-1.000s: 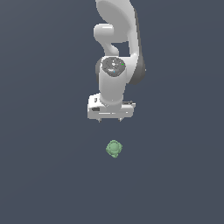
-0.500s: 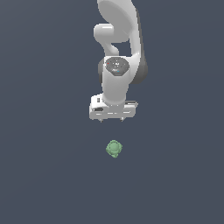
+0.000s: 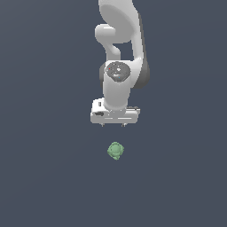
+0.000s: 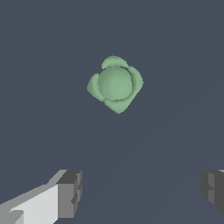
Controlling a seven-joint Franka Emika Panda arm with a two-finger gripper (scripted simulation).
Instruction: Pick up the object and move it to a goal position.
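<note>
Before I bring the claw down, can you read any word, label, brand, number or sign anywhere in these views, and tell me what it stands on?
None: no readable text in either view.
The small pale-green, lumpy round object carries no label or marking.
The white robot arm shows only a grey round joint cap with tiny specks, too small to read as characters.
The white claw, open with dark finger pads, is unmarked.
The dark grey-blue ground is plain.

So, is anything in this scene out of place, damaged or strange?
Nothing stands out. The small pale-green, lumpy round object lies whole on the plain dark grey surface, untouched. The white robot gripper hangs above it, jaws wide apart, holding nothing.
</note>
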